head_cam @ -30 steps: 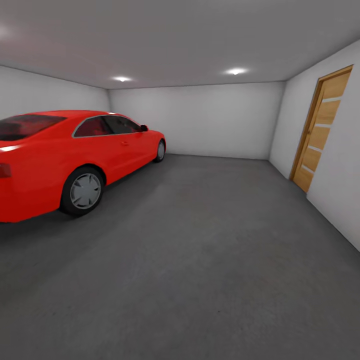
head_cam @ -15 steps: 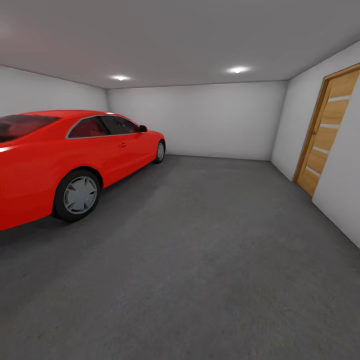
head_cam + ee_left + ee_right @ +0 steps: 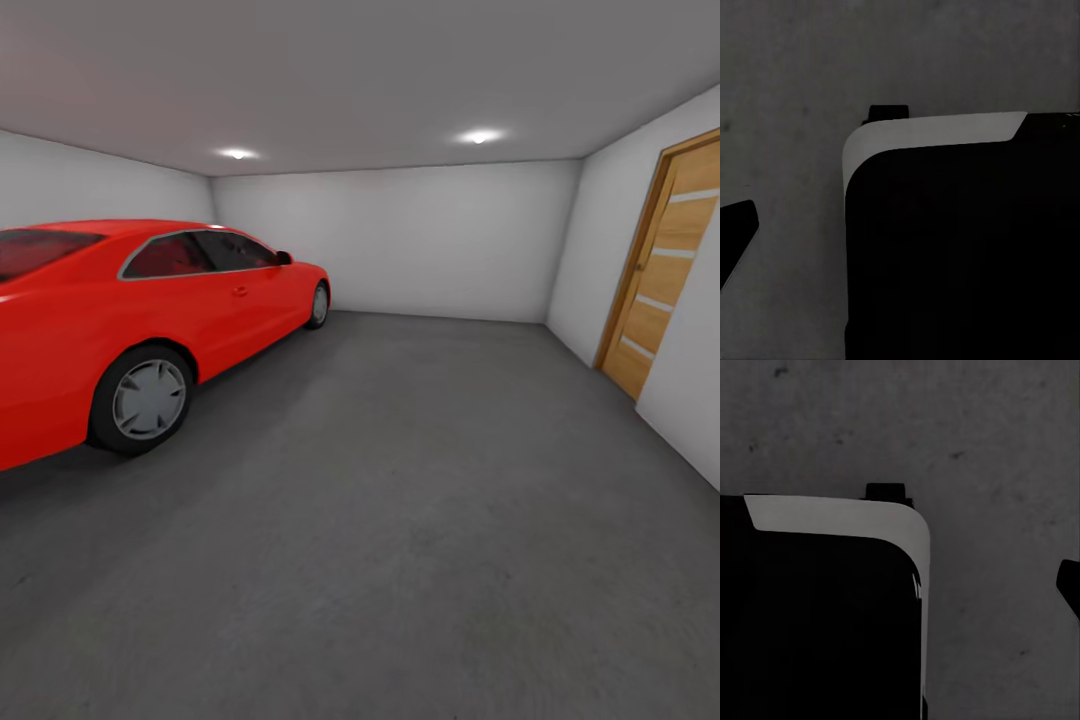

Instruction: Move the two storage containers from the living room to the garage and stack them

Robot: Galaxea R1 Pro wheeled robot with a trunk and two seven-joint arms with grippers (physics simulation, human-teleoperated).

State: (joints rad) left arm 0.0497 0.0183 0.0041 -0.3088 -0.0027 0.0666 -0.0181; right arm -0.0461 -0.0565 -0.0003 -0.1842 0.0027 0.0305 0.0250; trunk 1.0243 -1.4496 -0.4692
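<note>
I am in the garage, looking over its dark grey concrete floor [image 3: 400, 480]. The two storage containers are out of view. In the left wrist view a dark sliver that may be a fingertip [image 3: 735, 232] hangs over the floor [image 3: 787, 90] beside my black, white-edged base [image 3: 960, 247]. A like dark sliver [image 3: 1069, 589] appears in the right wrist view, near the base [image 3: 817, 615] and above the concrete [image 3: 997, 450]. Neither wrist view lets me judge how the jaws stand.
A red coupe car [image 3: 150, 310] is parked along the left wall. A wooden door [image 3: 665, 275] sits in the right wall. The pale far wall [image 3: 430, 240] closes the room, with open floor between car and door.
The whole head view has shifted: the car has slid left and the door right and nearer, so the camera has moved forward into the garage.
</note>
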